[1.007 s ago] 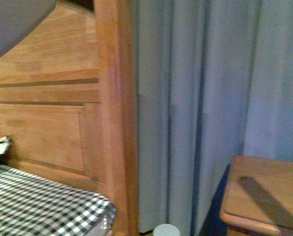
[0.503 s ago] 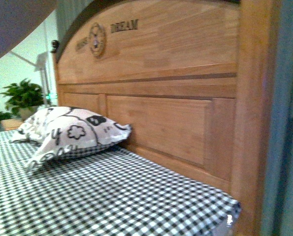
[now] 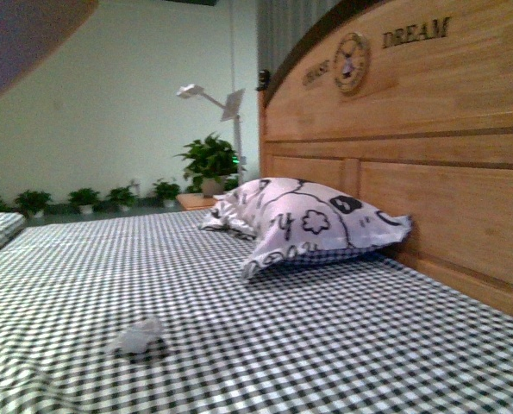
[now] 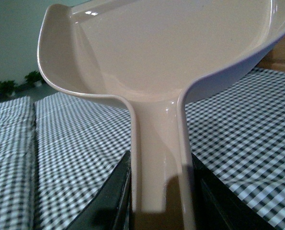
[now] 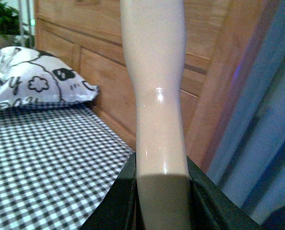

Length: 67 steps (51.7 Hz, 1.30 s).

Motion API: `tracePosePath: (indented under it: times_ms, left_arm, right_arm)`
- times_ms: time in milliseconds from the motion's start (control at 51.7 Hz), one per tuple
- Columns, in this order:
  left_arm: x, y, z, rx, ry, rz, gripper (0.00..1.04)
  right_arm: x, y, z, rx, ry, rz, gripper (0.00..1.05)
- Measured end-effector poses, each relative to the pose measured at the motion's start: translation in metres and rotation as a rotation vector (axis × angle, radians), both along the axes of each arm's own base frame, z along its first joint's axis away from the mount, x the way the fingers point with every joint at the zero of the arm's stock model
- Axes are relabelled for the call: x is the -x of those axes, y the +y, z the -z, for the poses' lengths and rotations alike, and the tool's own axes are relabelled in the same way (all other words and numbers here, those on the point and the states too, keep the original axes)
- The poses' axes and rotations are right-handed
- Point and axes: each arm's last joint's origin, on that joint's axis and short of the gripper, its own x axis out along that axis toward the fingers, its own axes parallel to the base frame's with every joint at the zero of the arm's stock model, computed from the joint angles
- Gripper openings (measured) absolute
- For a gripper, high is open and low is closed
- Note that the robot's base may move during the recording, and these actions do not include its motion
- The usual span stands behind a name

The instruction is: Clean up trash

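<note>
Report from my own tool position, nearest item first.

1. My left gripper [image 4: 159, 191] has its 2 jaws closed to the width of the handle of the pink dustpan [image 4: 171, 48] and holds nothing else. The pan's mouth points away from the wrist and hangs clear above the checked bedsheet [image 3: 342, 345]. I judge this keeps its lip ready to be lowered flat beside the debris.

2. My right gripper [image 5: 161, 201] is likewise clamped on a pale handle [image 5: 154, 96]. Its working end is out of view, so I cannot tell what the tool is. A sweeping brush is my assumption. This arm sits off the bed corner, near the blue curtain [image 5: 262, 120].

3. The trash [image 3: 140, 335], 1 small crumpled white wad, lies loose on the bedsheet in the near left part of the front view. It touches neither tool, and neither arm shows in that view.

4. Farther off, the patterned pillow [image 3: 312, 222] rests against the wooden headboard [image 3: 446, 172], well apart from the wad and no obstacle to a sweep.

5. Beyond the bed stand a potted plant [image 3: 211, 159] and a lamp [image 3: 213, 99].

Assessment: both tools are in hand and collection is not yet begun.
</note>
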Motion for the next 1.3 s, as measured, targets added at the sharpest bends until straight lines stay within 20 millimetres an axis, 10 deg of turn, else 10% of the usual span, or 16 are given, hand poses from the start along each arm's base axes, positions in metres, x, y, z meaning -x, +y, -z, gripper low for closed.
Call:
tracePosePath:
  times_ms: [542, 871, 1297]
  left_arm:
    - [0.000, 0.000, 0.000, 0.002, 0.000, 0.004, 0.29]
    - [-0.024, 0.011, 0.007, 0.106, 0.381, 0.243, 0.29]
    - [-0.141, 0.064, 0.044, -0.543, 0.228, 0.304, 0.29]
  right_arm:
    - [-0.001, 0.001, 0.001, 0.006, 0.007, -0.006, 0.21]
    - [0.000, 0.000, 0.001, 0.002, 0.002, -0.002, 0.21]
    - [0.000, 0.000, 0.000, 0.001, 0.001, -0.003, 0.21]
